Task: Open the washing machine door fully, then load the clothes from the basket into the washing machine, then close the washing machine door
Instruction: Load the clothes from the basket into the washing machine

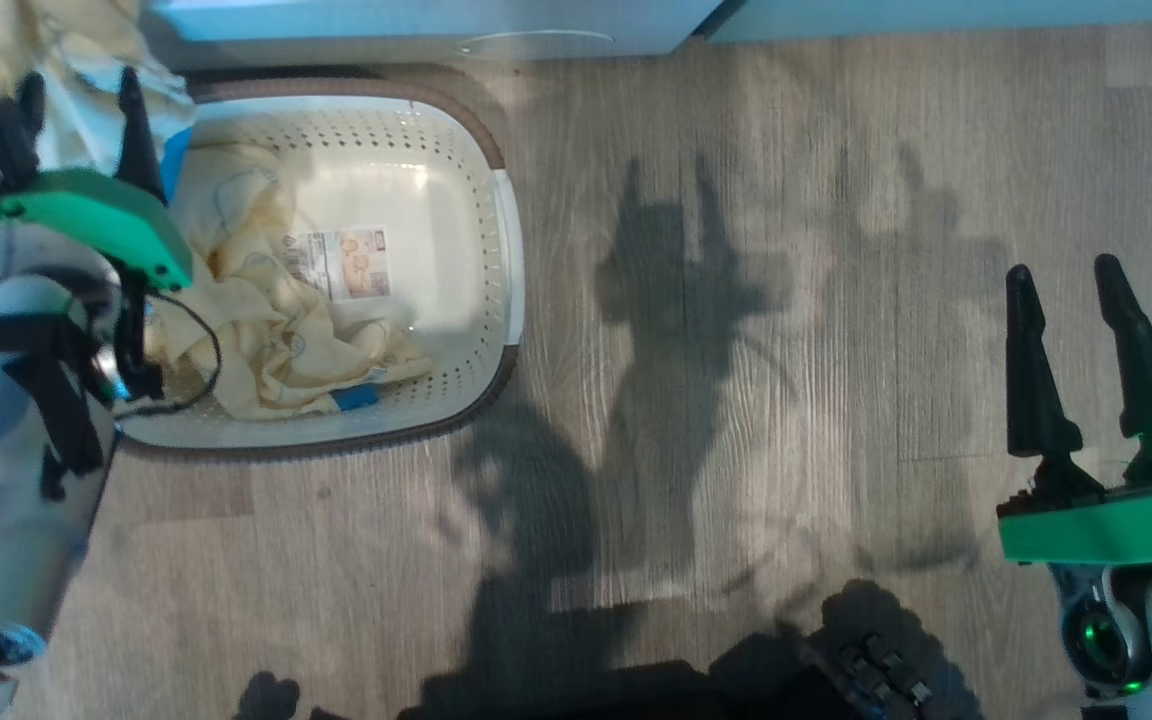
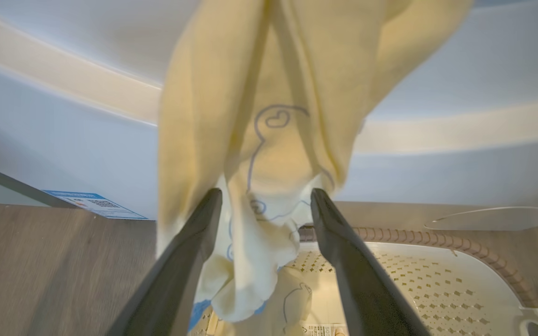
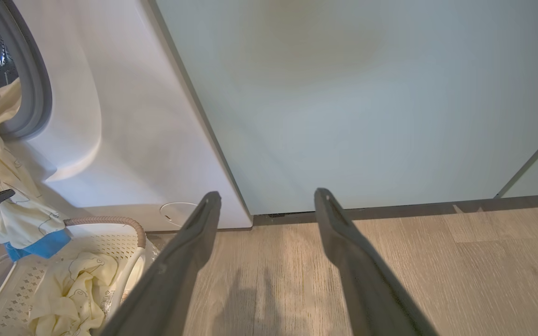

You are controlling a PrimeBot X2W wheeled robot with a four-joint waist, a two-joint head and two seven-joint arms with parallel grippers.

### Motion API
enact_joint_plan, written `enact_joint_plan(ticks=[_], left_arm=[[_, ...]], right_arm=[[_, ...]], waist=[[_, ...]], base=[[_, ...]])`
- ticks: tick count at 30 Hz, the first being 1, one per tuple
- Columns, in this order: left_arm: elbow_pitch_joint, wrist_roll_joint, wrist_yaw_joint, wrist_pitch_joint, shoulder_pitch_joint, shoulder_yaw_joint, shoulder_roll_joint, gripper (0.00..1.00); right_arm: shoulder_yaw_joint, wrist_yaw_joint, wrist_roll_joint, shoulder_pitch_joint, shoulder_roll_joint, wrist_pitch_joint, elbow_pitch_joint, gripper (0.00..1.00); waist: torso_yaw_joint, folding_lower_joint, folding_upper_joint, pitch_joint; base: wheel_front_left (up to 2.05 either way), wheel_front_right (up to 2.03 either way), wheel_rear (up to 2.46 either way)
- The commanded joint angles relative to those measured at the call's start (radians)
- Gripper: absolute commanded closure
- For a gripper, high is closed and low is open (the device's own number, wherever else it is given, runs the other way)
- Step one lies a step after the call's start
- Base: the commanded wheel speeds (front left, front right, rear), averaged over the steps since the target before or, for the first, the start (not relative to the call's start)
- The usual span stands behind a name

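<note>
A pale yellow garment (image 2: 269, 116) hangs from the washing machine's (image 3: 124, 116) grey gasket (image 3: 35, 84) down over the basket (image 1: 436, 150). Its lower end dangles between the spread fingers of my left gripper (image 2: 266, 192), which is open and not pinching it. In the head view that gripper (image 1: 79, 85) is at the upper left, above the basket's left end. More clothes (image 1: 266, 330) lie crumpled in the cream basket. My right gripper (image 1: 1062, 268) hovers open over bare floor at the right, empty (image 3: 268, 192). The washing machine door is out of view.
The basket stands on the wood floor (image 1: 736, 350) right against the washer's front. A pale green cabinet (image 3: 367, 93) adjoins the washer on the right. A blue sticker (image 2: 96, 204) sits low on the washer. My dark base (image 1: 836, 670) shows at the bottom.
</note>
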Motion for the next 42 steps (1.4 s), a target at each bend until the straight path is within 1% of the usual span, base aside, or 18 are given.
enact_joint_plan(ticks=[1,5,6,7,8,9,15,21,25,27,29,30,31,37,38,42], left_arm=[[-0.006,-0.007,-0.005,-0.009,-0.017,0.038,0.050,0.00],[0.056,-0.013,-0.019,-0.015,-0.065,0.042,0.054,0.00],[0.071,-0.014,-0.023,-0.017,-0.074,0.042,0.054,0.18],[0.084,-0.014,-0.027,-0.018,-0.083,0.041,0.053,0.56],[0.096,-0.015,-0.031,-0.019,-0.089,0.040,0.052,0.98],[0.109,-0.017,-0.035,-0.019,-0.095,0.038,0.051,1.00],[0.151,-0.018,-0.057,-0.026,-0.109,0.025,0.041,1.00],[0.130,-0.039,-0.113,-0.003,-0.090,0.003,0.027,1.00],[0.074,-0.057,-0.147,0.050,-0.065,-0.009,0.041,1.00],[0.026,-0.068,-0.160,0.084,-0.051,-0.012,0.052,1.00],[-0.041,-0.073,-0.162,0.121,-0.034,-0.015,0.070,1.00],[-0.122,-0.090,-0.165,0.170,-0.014,-0.014,0.087,1.00],[-0.168,-0.093,-0.163,0.192,-0.006,-0.012,0.101,1.00],[-0.449,-0.109,-0.127,0.352,0.038,0.006,0.200,1.00],[-0.449,-0.109,-0.127,0.352,0.038,0.006,0.200,1.00],[-0.609,-0.111,-0.093,0.442,0.031,0.032,0.265,1.00]], right_arm=[[0.021,0.001,0.005,-0.004,-0.015,-0.007,-0.027,0.00],[0.026,0.001,0.012,-0.012,-0.015,-0.007,-0.025,0.00],[0.027,0.001,0.013,-0.014,-0.015,-0.007,-0.024,0.00],[0.028,0.001,0.015,-0.016,-0.015,-0.007,-0.023,0.00],[0.029,0.001,0.016,-0.017,-0.015,-0.007,-0.023,0.00],[0.029,0.001,0.017,-0.018,-0.015,-0.007,-0.022,0.00],[0.023,0.001,0.020,-0.017,-0.015,-0.007,-0.022,0.00],[0.012,0.001,0.012,-0.012,-0.015,-0.007,-0.022,0.00],[0.008,0.001,0.007,-0.008,-0.015,-0.007,-0.021,0.00],[0.004,0.001,0.005,-0.006,-0.015,-0.007,-0.020,0.00],[0.002,0.001,0.005,-0.002,-0.015,-0.007,-0.020,0.00],[0.000,0.001,0.005,0.002,-0.015,-0.007,-0.020,0.00],[0.000,0.001,0.006,0.003,-0.015,-0.007,-0.020,0.00],[0.005,0.001,0.025,0.002,-0.015,-0.007,-0.018,0.00],[0.005,0.001,0.025,0.002,-0.015,-0.007,-0.018,0.00],[0.015,0.001,0.045,-0.004,-0.015,-0.007,-0.014,0.00]], waist=[[-0.005,-0.0002,0.0000,0.007],[-0.012,-0.0002,0.0000,0.020],[-0.013,-0.0002,0.0000,0.022],[-0.014,-0.0002,0.0000,0.024],[-0.015,-0.0002,0.0000,0.024],[-0.015,-0.0002,0.0000,0.025],[-0.008,-0.0002,0.0000,0.023],[0.020,-0.0002,0.0000,0.008],[0.039,-0.0002,0.0000,-0.007],[0.047,-0.0002,0.0000,-0.015],[0.054,-0.0002,0.0000,-0.022],[0.059,-0.0002,0.0000,-0.029],[0.061,-0.0002,0.0000,-0.032],[0.054,-0.0002,0.0000,-0.043],[0.054,-0.0002,0.0000,-0.043],[0.038,-0.0002,0.0000,-0.046]], base=[[0.00,0.00,0.00],[0.00,0.00,0.00],[0.00,0.00,0.00],[0.00,0.00,0.00],[0.00,0.00,0.00],[0.00,0.00,0.00],[0.00,0.00,0.00],[0.00,0.00,0.00],[0.00,0.00,0.00],[0.00,0.00,0.00],[0.00,0.00,0.00],[0.00,0.00,0.00],[0.00,0.00,0.00],[0.00,0.00,0.00],[0.00,0.00,0.00],[0.00,0.00,0.00]])
